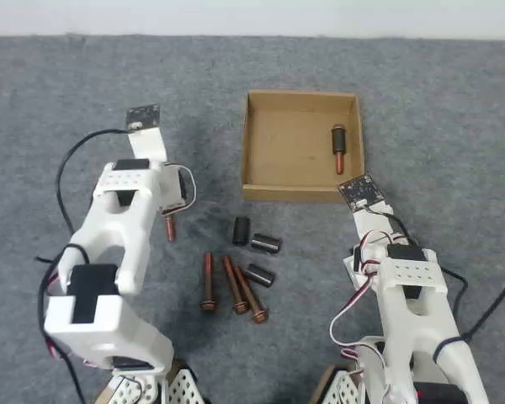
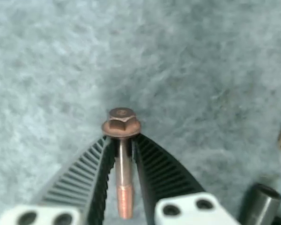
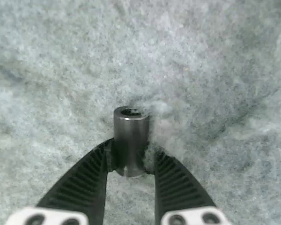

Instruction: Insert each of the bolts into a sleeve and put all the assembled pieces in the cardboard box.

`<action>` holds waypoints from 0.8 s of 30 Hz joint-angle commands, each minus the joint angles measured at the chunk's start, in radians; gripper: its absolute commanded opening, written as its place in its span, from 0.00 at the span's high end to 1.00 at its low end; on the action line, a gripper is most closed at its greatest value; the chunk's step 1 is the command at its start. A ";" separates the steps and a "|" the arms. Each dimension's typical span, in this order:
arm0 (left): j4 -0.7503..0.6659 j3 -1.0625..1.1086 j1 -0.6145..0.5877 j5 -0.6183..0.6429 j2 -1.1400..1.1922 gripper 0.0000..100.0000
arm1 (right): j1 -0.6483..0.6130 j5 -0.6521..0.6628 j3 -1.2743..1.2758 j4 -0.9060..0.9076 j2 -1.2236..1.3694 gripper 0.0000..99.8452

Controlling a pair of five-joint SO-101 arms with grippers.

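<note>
**A:** What is each gripper carrying?

**B:** The left gripper [image 2: 121, 138] is clamped on the shank of a copper-coloured bolt [image 2: 123, 161]. The right gripper [image 3: 131, 150] pinches a dark sleeve [image 3: 131, 133] near its closer end.

**A:** How do their long axes lie?

**B:** Each runs along its own gripper's fingers. The bolt's hex head sticks out past the fingertips and its threaded end points back toward the wrist. The sleeve's open bore faces away from its wrist.

**A:** How far apart are they?

**B:** Well apart, with the loose bolts [image 1: 233, 286] and loose sleeves [image 1: 266, 243] lying between them on the grey mat [image 1: 438, 101]. The thread probably has to meet the bore, so the left wrist would need to turn first.

**A:** And the cardboard box [image 1: 246, 143]?

**B:** It lies beyond the pile, on the right gripper's side. One assembled piece [image 1: 339, 147] is inside it.
</note>
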 commanded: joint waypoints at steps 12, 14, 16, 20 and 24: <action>-0.084 0.137 -0.026 -0.017 -0.192 0.99 | 0.005 -0.330 -0.080 -0.108 -0.050 0.99; -0.132 0.176 -0.026 -0.017 -0.224 0.99 | 0.005 -0.344 -0.094 -0.119 -0.050 0.99; -0.161 0.199 -0.026 -0.017 -0.244 0.99 | 0.004 -0.345 -0.115 -0.143 -0.047 0.99; -0.176 0.206 -0.026 -0.017 -0.249 0.99 | -0.053 -0.348 -0.118 -0.265 -0.039 0.99; -0.176 0.206 -0.026 -0.017 -0.249 0.99 | -0.125 -0.348 -0.117 -0.332 -0.038 0.99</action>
